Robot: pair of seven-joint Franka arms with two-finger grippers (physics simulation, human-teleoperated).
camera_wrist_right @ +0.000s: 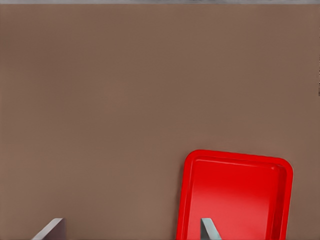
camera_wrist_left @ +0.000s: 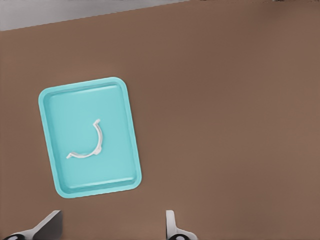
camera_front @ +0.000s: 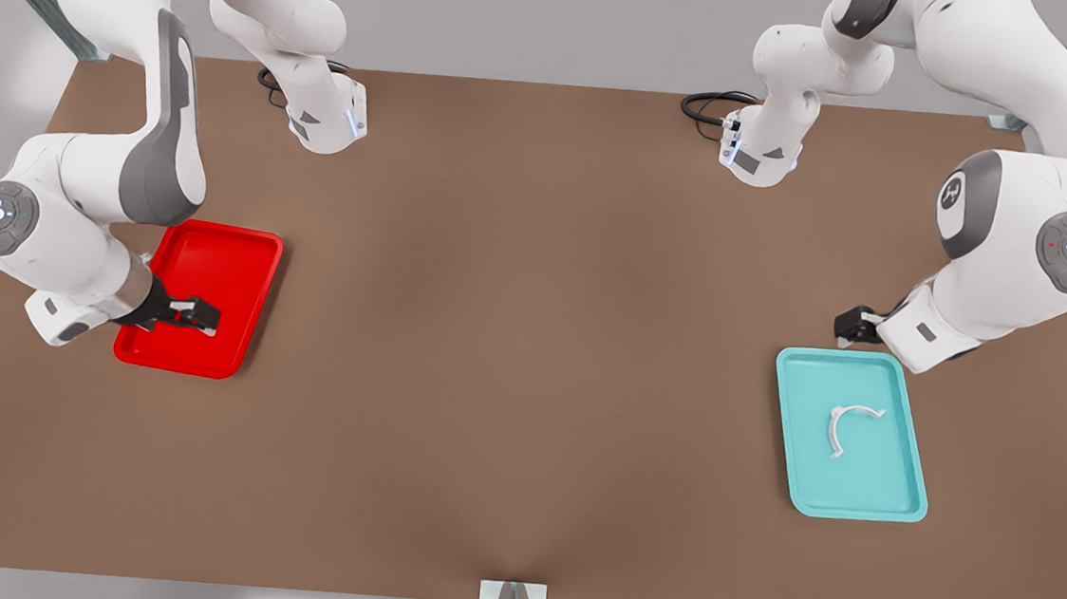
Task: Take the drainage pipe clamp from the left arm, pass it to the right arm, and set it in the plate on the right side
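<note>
— Clamp? Drainage pipe clamp lies inside the teal tray, untouched.
— And the arms?
— Left gripper beside that tray, right gripper over the plate; both jaws wide, empty.

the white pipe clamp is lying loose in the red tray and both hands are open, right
Not quite. The drainage pipe clamp lies loose in the teal tray, as the front and left wrist views show; the red plate holds nothing. The rest stands: the left hand by the teal tray and the right hand over the plate are both open.
</note>
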